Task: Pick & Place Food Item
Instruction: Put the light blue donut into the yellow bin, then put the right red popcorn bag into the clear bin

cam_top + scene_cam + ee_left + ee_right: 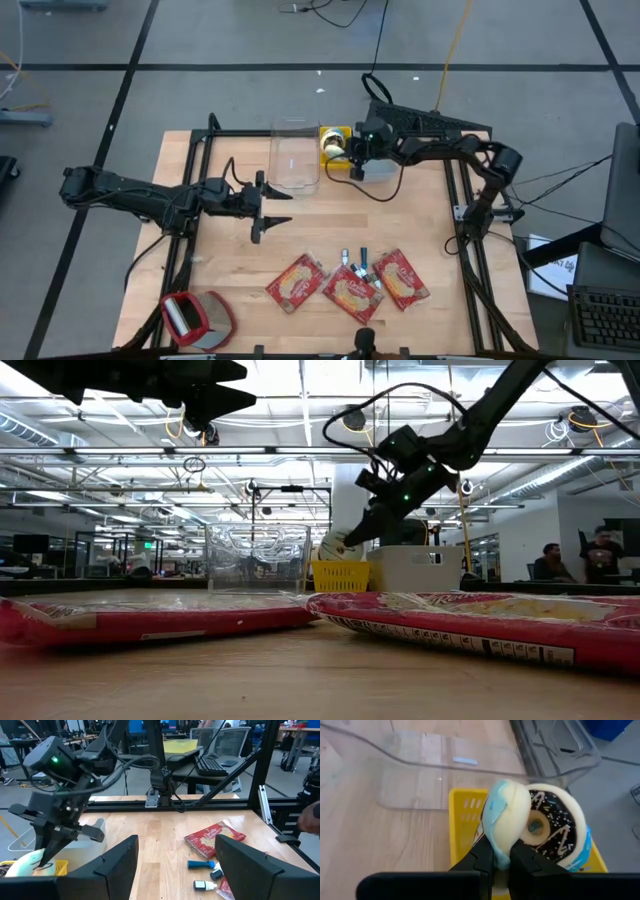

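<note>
Donut (507, 822) — pinched in right claw (502, 857)

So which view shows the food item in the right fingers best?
The right wrist view: the pale donut fills it, pinched between the shut right gripper fingers above the yellow basket. High view shows a small blob; low and left wrist views, partial glimpses.

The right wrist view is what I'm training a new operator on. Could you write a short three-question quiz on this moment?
1. True or false: the right end effector is shut on a pale donut.
2. What lies under the donuts? A) red packet B) yellow basket C) keyboard
3. Fill in: the second donut has dark icing with ____.

Key: 1 true. 2 B, the yellow basket. 3 sprinkles.
</note>
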`<move>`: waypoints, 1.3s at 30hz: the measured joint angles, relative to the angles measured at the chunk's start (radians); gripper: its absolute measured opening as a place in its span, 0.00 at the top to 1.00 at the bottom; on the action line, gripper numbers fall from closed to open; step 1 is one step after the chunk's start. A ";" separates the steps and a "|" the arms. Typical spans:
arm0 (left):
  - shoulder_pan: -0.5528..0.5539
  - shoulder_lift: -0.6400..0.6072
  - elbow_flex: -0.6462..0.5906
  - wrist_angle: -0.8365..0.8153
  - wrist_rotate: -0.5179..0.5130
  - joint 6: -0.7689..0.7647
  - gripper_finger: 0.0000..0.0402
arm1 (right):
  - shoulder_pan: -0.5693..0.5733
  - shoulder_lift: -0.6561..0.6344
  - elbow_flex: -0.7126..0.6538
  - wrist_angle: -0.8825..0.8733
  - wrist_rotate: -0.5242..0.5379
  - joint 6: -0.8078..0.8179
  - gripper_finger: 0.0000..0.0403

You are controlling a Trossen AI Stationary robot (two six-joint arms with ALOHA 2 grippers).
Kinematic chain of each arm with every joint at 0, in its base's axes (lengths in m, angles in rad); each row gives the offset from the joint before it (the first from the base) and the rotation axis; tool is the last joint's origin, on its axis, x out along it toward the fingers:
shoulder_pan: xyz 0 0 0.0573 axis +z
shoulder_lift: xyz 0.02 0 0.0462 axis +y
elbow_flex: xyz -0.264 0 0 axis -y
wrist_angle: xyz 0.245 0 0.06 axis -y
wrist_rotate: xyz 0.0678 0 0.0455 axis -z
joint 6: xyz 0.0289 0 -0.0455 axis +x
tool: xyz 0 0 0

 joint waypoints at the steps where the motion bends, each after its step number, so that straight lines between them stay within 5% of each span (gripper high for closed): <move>1: 0.000 0.000 0.000 0.000 0.000 0.000 0.34 | 0.000 0.003 0.000 -0.003 0.003 0.000 0.95; 12: 0.000 0.000 0.000 0.000 0.000 0.000 0.34 | 0.000 0.003 0.000 -0.035 0.021 -0.004 0.88; 28: 0.000 0.000 0.000 0.000 0.000 0.000 0.34 | 0.000 0.003 0.000 -0.018 0.030 0.007 0.59; 39: -0.001 0.000 0.000 0.000 0.000 0.000 0.34 | 0.000 -0.029 0.000 0.087 0.226 0.112 0.52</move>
